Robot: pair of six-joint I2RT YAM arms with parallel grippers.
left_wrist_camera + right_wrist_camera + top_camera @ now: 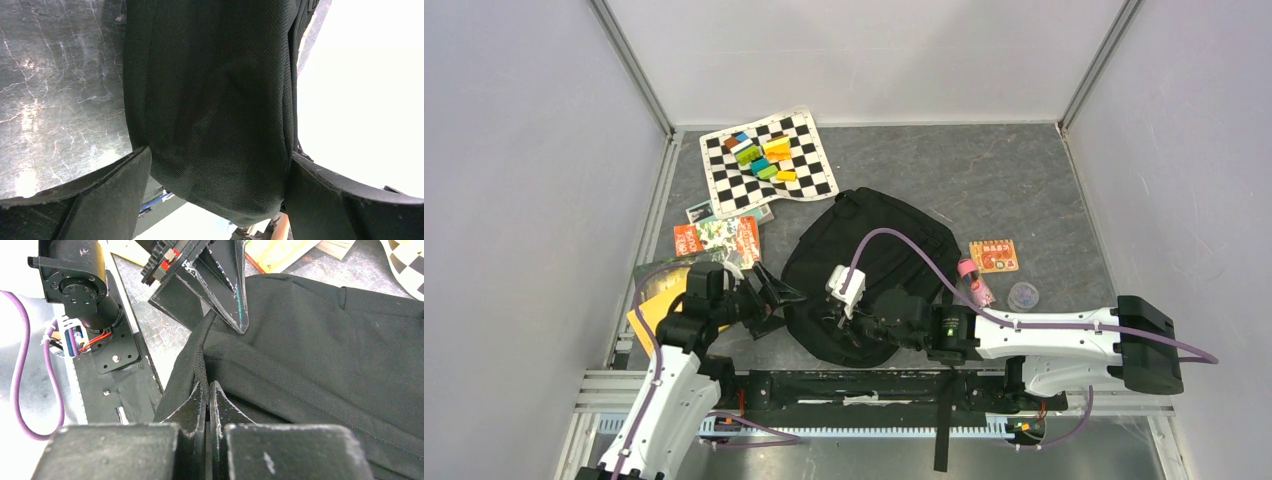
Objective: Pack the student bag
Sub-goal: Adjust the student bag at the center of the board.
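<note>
Right claw pinched on student bag woven seam | left claw wide, straddling fabric

Quick tally on my tabletop: one student bag, one checkered mat, a clump of coloured blocks too bunched to count properly, one red booklet, one yellow folder, one orange card, one pink bottle, one small round clear tub.
</note>
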